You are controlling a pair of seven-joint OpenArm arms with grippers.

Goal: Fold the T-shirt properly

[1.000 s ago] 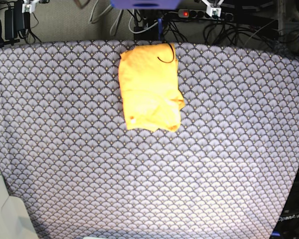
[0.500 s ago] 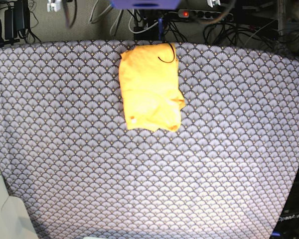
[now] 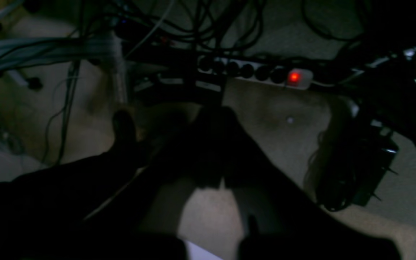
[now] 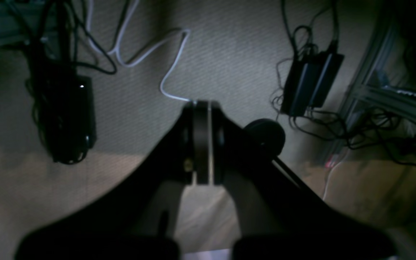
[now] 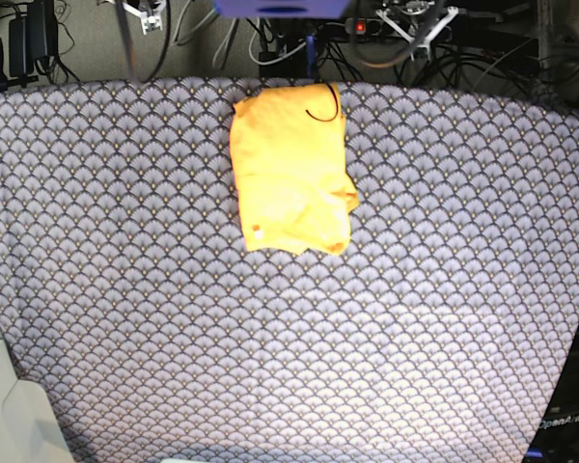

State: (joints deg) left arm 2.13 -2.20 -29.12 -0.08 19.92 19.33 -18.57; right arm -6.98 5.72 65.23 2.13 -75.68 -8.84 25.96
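A worktop draped in blue-grey scallop-patterned cloth fills the base view, cables and a power strip on the floor beyond its far edge. The T-shirt lies near the middle of that far edge as a compact yellow-orange rectangle; folding looks finished, bar a slightly rumpled near corner. Left fingers and right fingers are pressed together, empty, over the floor, well apart from the shirt.

You only get slivers of both arms at the base view's top edge, above the T-shirt. The left gripper is a dark blur; the power strip behind it is fairly sharp.
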